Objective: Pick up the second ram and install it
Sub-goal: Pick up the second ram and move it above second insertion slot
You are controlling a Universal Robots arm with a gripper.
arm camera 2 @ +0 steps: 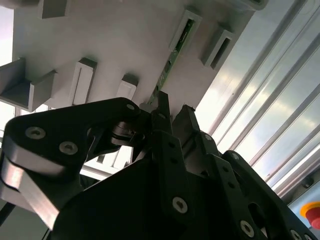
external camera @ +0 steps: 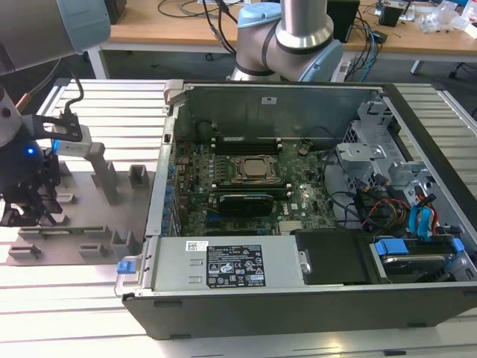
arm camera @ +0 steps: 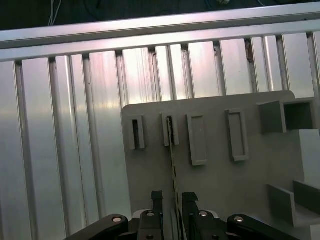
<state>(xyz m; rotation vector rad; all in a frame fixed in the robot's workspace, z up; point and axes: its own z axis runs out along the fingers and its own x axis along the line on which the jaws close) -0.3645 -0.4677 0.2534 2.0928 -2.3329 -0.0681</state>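
Two fingers [arm camera: 156, 201] stand slightly apart astride the second ram [arm camera: 173, 159], upright on edge in its grey holder [arm camera: 215, 192], long axis running straight ahead between them.

Arm [external camera: 37, 26] stretched to exterior view's left; hand [arm camera: 173, 196] pointing down; fingers [arm camera: 157, 201] narrowly parted, not clamped

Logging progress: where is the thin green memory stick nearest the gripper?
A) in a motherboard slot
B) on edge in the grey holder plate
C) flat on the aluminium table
B: the thin green memory stick stands edge-up in the grey holder plate, the open gripper straddling it.
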